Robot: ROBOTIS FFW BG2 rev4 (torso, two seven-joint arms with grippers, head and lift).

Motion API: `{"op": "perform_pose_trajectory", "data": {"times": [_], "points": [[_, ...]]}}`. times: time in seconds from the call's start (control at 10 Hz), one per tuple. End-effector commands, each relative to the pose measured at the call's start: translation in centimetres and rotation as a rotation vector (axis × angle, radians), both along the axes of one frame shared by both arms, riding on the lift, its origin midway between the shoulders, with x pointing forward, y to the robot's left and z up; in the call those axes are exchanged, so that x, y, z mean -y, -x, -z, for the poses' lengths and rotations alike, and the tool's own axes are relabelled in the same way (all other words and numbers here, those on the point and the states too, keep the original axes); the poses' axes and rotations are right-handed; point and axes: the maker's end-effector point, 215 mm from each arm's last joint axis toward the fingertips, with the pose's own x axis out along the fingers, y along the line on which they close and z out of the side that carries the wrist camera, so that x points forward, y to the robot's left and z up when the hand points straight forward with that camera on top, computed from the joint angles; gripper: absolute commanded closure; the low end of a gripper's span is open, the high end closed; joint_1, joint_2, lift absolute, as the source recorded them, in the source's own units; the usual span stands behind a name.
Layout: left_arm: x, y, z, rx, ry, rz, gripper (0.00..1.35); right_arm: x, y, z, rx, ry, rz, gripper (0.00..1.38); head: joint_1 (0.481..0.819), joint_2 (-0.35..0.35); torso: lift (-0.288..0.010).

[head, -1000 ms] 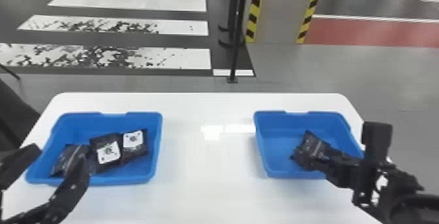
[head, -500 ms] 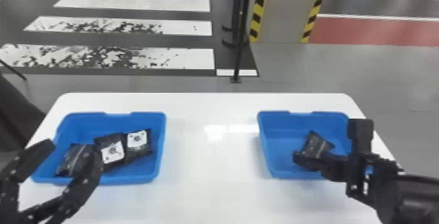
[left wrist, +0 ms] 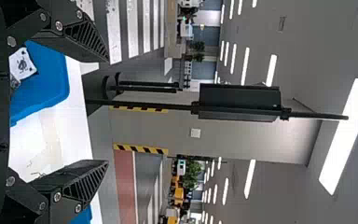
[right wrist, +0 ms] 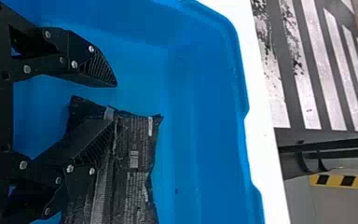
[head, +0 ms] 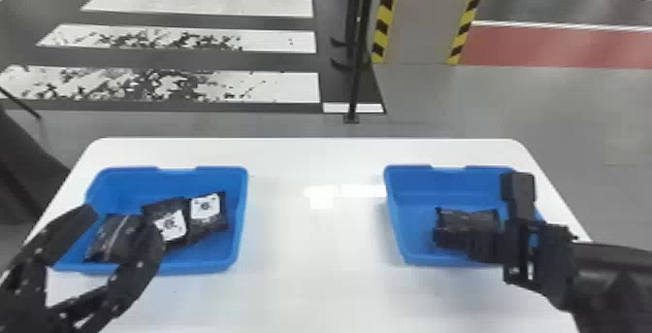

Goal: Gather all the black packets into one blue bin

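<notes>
Packet [head: 468, 218], black, one: in right bin [head: 395, 230], lying with printed face up, long axis running roughly left to right. Packets [head: 206, 213], black, three: in left bin [head: 242, 220], side by side. Right gripper [head: 478, 247]: low in right bin, arm entering from the right, fingers spread, one over the packet, nothing clasped. Left gripper [head: 114, 227]: near left bin, pointing forward, fingers parted, empty.
</notes>
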Motion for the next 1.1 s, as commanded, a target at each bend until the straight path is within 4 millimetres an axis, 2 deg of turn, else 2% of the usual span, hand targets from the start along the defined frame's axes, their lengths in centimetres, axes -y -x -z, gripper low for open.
{"op": "perform_pose_trajectory", "data": {"times": [0.0, 0.1, 0.2, 0.4, 0.6, 0.7, 0.8, 0.9, 1.0], "points": [[0.0, 0.1, -0.1, 0.003, 0.006, -0.001, 0.28, 1.0, 0.2, -0.3, -0.003, 0.02, 0.007, 0.63, 0.695, -0.075, -0.11], [-0.1, 0.0, 0.0, 0.001, 0.005, 0.0, 0.28, 2.0, -0.1, -2.0, 0.037, 0.048, 0.02, 0.48, 0.695, -0.083, -0.11], [-0.1, 0.1, 0.1, -0.002, 0.007, 0.0, 0.28, 3.0, -0.2, -4.1, 0.084, 0.083, 0.029, 0.41, 0.695, -0.089, -0.11], [0.0, 0.1, 0.4, -0.014, 0.009, 0.004, 0.29, 4.7, 0.2, -7.4, 0.154, 0.151, 0.065, 0.38, 0.695, -0.118, -0.11], [0.3, -0.1, 0.3, -0.009, 0.016, 0.011, 0.29, 6.4, -0.7, -6.2, 0.117, 0.177, 0.085, 0.38, 0.695, -0.141, -0.11], [0.7, -0.2, 0.4, -0.012, 0.023, 0.018, 0.29, 7.6, -1.3, -5.4, 0.091, 0.199, 0.1, 0.27, 0.695, -0.152, -0.11], [1.0, -0.3, 0.4, -0.013, 0.03, 0.027, 0.29, 8.6, -1.6, -4.9, 0.071, 0.22, 0.111, 0.07, 0.695, -0.161, -0.11], [1.0, -0.3, 0.6, -0.015, 0.032, 0.027, 0.29, 9.3, -1.9, -4.1, 0.046, 0.231, 0.121, 0.0, 0.695, -0.178, -0.11], [1.1, -0.4, 0.9, -0.023, 0.037, 0.029, 0.29, 9.9, -2.2, -3.4, 0.024, 0.239, 0.132, 0.0, 0.695, -0.192, -0.11]]}}
